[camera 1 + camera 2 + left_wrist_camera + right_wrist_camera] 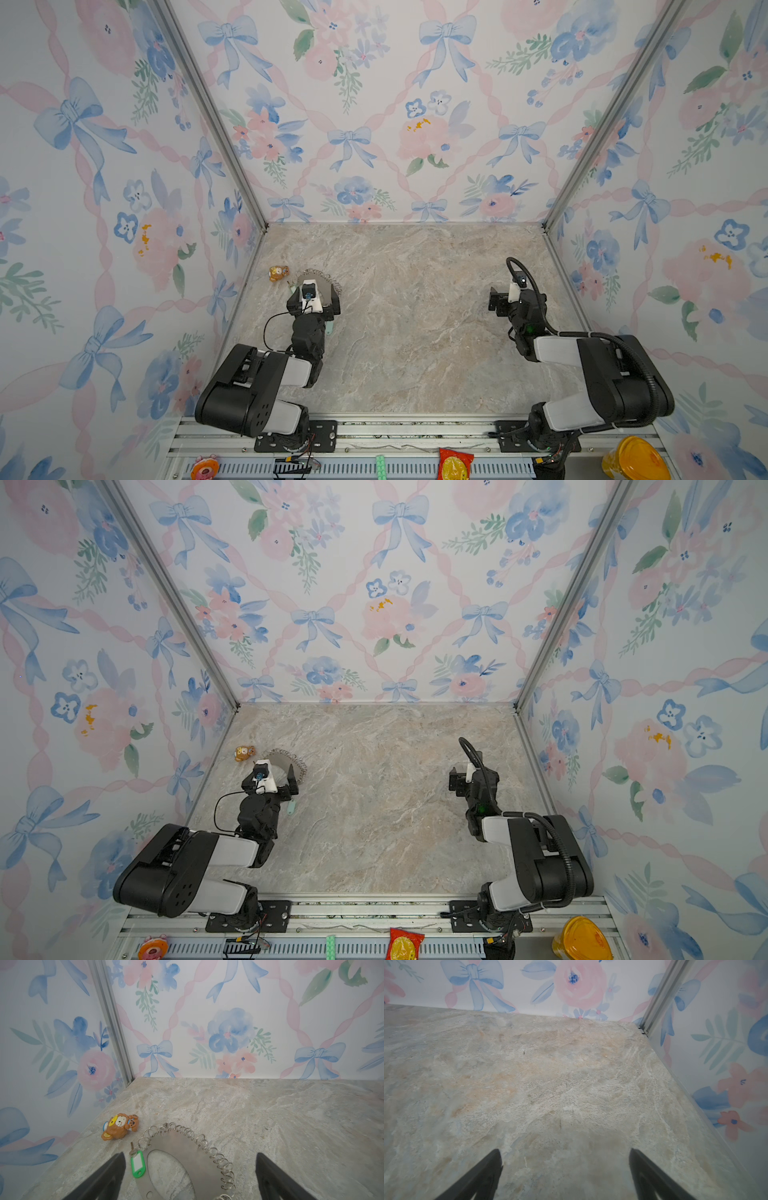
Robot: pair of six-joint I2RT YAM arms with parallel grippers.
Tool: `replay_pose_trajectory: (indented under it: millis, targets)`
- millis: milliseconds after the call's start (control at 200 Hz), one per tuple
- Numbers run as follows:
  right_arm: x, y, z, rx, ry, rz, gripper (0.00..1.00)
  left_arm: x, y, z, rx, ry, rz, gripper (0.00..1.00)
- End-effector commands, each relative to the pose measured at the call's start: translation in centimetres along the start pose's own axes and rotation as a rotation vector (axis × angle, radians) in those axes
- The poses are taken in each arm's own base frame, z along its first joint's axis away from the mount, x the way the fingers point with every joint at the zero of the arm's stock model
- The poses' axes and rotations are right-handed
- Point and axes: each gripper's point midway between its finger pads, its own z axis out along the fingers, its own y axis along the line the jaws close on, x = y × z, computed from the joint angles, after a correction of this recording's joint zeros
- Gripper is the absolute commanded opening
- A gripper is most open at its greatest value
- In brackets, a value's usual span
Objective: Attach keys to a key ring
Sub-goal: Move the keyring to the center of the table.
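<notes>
Currently, both grippers stand spread: left gripper (190, 1155) above the key ring (324, 279), left of centre in a top view; right gripper (564, 1153) empty. Green key (137, 1164) lies beside the ring, its long axis and blade toward the bear figurine (120, 1126).

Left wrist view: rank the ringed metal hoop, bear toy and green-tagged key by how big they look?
Largest: key ring, partly out of frame.
Then: bear figurine.
Smallest: green key, though it lies nearer the camera.

There is one bright green plastic-tagged key (137, 1164); one pale mint oblong-tagged key (291, 807); one flat grey ring-fringed metal hoop (178, 1144); one orange-brown bear figurine (120, 1127).
</notes>
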Motion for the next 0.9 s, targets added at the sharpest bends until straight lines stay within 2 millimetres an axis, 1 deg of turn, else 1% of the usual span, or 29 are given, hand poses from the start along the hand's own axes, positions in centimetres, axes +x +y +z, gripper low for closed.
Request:
replay_pose_trajectory:
  millis: [0,100,150,225,325,360,390,475,550,640,670,720,755,830,895]
  targets:
    - [-3.4,3.0,-1.2,-0.051,0.007,-0.178,0.97,-1.6,1.0,-1.0,-0.101,-0.008,0.022,0.98]
    - [-6.5,6.6,-3.4,-0.127,-0.047,-0.268,0.97,-3.6,0.7,-1.4,-0.08,-0.015,-0.094,0.98]
    - [-8.0,7.5,-4.6,-0.159,-0.08,-0.259,0.97,-4.8,1.0,-1.4,-0.095,-0.018,-0.192,0.98]
    - [-10.2,8.2,-6.6,-0.226,-0.122,-0.193,0.97,-6.2,1.9,-1.7,-0.129,-0.015,-0.349,0.98]
    - [-12.6,7.7,-9.2,-0.271,-0.175,-0.099,0.97,-7.1,2.5,-2.2,-0.142,0.0,-0.501,0.98]
    - [-13.3,7.3,-10.1,-0.275,-0.192,-0.058,0.97,-6.7,2.7,-2.5,-0.149,0.017,-0.553,0.98]
    - [-14.0,6.6,-11.0,-0.267,-0.208,-0.014,0.97,-6.3,3.0,-2.9,-0.157,0.016,-0.595,0.98]
    - [-14.8,4.3,-12.4,-0.243,-0.194,0.158,0.97,-6.2,3.5,-3.8,-0.128,-0.008,-0.67,0.98]
    - [-14.2,2.2,-12.8,-0.209,-0.116,0.315,0.97,-6.4,3.2,-3.8,-0.062,-0.007,-0.695,0.98]
    - [-13.4,1.3,-13.0,-0.258,-0.039,0.426,0.97,-6.2,2.0,-3.5,0.016,0.031,-0.676,0.98]
    - [-12.5,0.7,-12.7,-0.237,-0.006,0.484,0.97,-5.9,1.5,-3.4,0.036,0.05,-0.663,0.98]
    - [-9.9,-1.5,-12.2,-0.112,0.074,0.607,0.97,-5.4,0.8,-3.0,0.052,0.087,-0.636,0.98]
    - [-8.8,-2.4,-11.8,-0.065,0.097,0.649,0.97,-4.9,0.6,-2.7,0.047,0.12,-0.618,0.98]
    - [-7.4,-2.4,-11.0,-0.088,0.136,0.661,0.97,-3.5,0.1,-1.6,0.019,0.206,-0.57,0.98]
    - [-7.1,-2.0,-10.8,-0.109,0.151,0.639,0.97,-2.3,-0.3,-0.5,-0.011,0.287,-0.529,0.98]
